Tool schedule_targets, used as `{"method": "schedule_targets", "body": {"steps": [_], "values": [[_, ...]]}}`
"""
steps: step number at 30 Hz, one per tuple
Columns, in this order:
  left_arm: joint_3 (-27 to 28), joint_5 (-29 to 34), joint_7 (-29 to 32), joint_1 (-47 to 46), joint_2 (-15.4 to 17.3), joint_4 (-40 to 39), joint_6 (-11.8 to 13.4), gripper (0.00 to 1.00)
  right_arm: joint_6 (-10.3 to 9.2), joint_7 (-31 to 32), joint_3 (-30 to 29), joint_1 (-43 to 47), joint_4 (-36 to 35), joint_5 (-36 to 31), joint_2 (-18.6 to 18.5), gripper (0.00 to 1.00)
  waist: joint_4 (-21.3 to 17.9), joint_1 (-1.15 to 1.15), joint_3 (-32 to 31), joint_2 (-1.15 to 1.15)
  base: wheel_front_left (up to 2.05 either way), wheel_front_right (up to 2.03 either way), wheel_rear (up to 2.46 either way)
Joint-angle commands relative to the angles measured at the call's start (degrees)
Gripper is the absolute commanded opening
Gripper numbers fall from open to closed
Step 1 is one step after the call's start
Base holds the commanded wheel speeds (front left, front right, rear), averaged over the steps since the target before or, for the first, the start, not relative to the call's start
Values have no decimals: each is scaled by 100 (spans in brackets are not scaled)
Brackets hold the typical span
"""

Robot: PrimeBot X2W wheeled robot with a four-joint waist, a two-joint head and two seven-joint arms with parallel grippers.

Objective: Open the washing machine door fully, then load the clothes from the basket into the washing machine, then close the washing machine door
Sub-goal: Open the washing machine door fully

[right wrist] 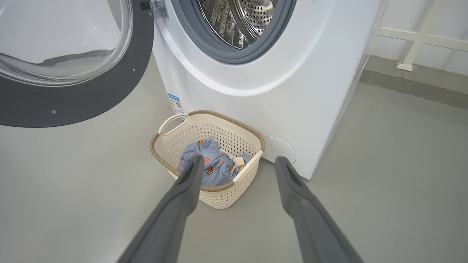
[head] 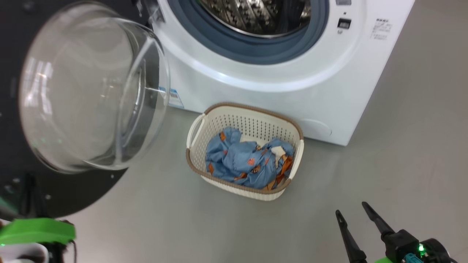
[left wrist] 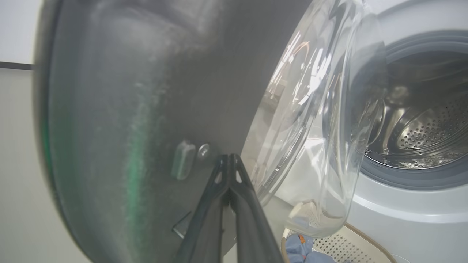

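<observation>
The washing machine stands with its door swung open to the left, and the clear glass bowl bulges toward me. On the floor before the machine sits the cream basket, with the blue printed clothes crumpled inside. My left gripper is shut on nothing, its tips close against the door's black inner face, beside a small latch piece. My right gripper hangs open and empty above the floor, right of the basket. In the right wrist view its fingers frame the basket and clothes.
The steel drum shows through the grey gasket. Grey floor stretches to the right of the machine and in front of the basket. A white frame stands by the wall at the far right.
</observation>
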Motion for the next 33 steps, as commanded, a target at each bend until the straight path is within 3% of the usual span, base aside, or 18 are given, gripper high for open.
{"method": "schedule_targets", "body": {"steps": [1,16,33], "values": [[373,-6,-61,-295,321,-47,-6,0,9,-69,148,-204,-157,-82,-76,100,45,0,217,0,0,0,0],[1300,344,-61,-1322,751,1000,-380,0,9,333,127,-248,-733,-160,-594,100,170,0,924,0,0,0,0],[1924,862,-61,-2094,1154,1914,-529,0,9,748,27,-169,-1335,-136,-951,100,291,0,1331,0,0,0,0]]}}
